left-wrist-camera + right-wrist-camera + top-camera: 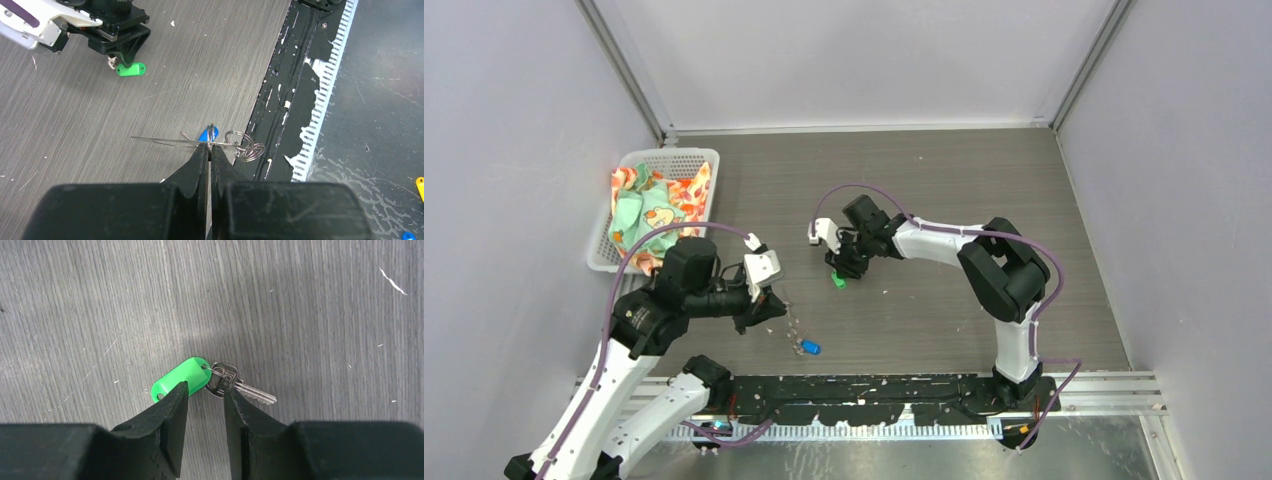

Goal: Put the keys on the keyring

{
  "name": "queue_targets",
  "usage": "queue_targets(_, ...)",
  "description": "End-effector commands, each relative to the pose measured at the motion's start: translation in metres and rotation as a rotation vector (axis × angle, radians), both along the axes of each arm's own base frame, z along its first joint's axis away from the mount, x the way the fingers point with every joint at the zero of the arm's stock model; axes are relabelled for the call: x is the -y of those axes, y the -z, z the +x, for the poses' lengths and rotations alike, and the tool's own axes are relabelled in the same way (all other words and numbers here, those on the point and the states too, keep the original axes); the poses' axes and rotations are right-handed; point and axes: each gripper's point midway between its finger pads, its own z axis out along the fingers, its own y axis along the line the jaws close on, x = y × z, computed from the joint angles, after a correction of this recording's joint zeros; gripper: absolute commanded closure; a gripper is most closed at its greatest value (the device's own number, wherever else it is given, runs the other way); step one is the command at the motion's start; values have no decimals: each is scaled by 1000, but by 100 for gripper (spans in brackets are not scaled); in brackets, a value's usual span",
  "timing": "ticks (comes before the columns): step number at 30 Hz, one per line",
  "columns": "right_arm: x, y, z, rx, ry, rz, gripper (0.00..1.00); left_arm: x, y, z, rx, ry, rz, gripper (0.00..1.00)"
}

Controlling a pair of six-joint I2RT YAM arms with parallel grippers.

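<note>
Awaiting threading: green key (182, 375), lying mid-table, is straddled by the right gripper (206, 395), fingers apart, not yet gripped. Keyring (165, 141) is clamped, near left, between the left gripper's (210, 150) closed fingers. Blue key (203, 136) is seen against it; whether strung cannot be told. Basket (639, 157), far left: patterned cloths (649, 215).

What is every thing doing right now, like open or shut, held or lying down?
left gripper: shut on the keyring.
keyring: held edge-on, pinched at its wire.
right gripper: open, one finger on each side of the green key.
green key: lying flat on the table, not gripped.
blue key: beside the keyring; on it or not, cannot tell.
basket: upright, with a crumpled cloth inside.
</note>
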Motion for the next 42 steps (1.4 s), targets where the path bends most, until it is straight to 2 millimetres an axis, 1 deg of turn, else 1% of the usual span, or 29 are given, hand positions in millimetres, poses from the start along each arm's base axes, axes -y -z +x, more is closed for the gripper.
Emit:
queue_targets(1,-11,-14,16,38,13,37,63,5,-9,2,25,7,-44,100)
queue_targets(8,-21,-18,21,32,23,65,63,5,-9,3,29,4,-44,100)
queue_targets(12,-23,-15,21,4,14,57,63,5,-9,3,35,5,-42,100)
queue_targets(13,-23,-14,19,-7,11,57,64,5,-9,3,35,5,-43,100)
queue_targets(19,-22,-8,12,-52,9,50,75,5,-10,4,44,6,-45,100)
queue_targets(22,-19,-6,8,-68,10,41,78,5,-11,4,49,7,-47,100)
queue_targets(23,-18,-6,7,-73,12,42,81,5,-11,4,47,7,-47,100)
queue_targets(24,-17,-6,5,-80,12,42,87,5,-11,4,48,9,-48,100)
queue_targets(25,-17,-7,4,-86,15,47,95,5,-11,4,48,8,-47,100)
queue_targets(26,-16,-9,5,-89,21,50,99,6,-11,4,49,10,-50,100)
queue_targets(29,-18,-25,10,-90,52,95,99,6,-12,4,49,12,-54,100)
queue_targets(32,-21,-54,15,-77,76,169,99,7,-12,4,50,14,-56,100)
queue_targets(35,-22,-81,10,-67,87,233,99,6,-11,5,49,10,-51,100)
queue_targets(38,-17,-103,-5,-79,101,301,99,6,-9,5,49,8,-49,100)
queue_targets(42,-6,-132,-34,-87,122,400,99,7,-7,9,59,4,-49,100)
